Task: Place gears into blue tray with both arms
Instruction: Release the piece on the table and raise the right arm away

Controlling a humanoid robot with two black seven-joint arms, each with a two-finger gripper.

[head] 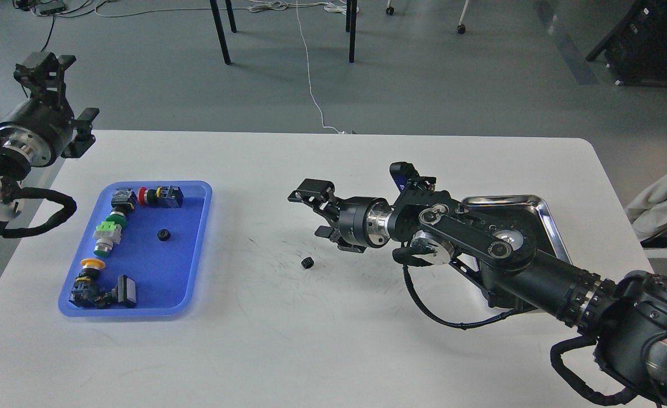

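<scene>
While the white tabletop (333, 351) fills most of the frame, the right arm (514, 255) reaches in from the lower right toward the centre, its pincer (312, 212) spread wide and holding nothing. A silver metal tray (543, 209) lies right of centre, partly hidden under that arm. At left of centre the blue tray (191, 266) holds several coloured push-button switches (106, 235) along its left side and one gear (164, 234) near its middle. At the upper left, beyond the tabletop's edge, the left pincer (44, 65) is spread wide open. A second gear (307, 263) lies on the bare tabletop, just below the right pincer.
</scene>
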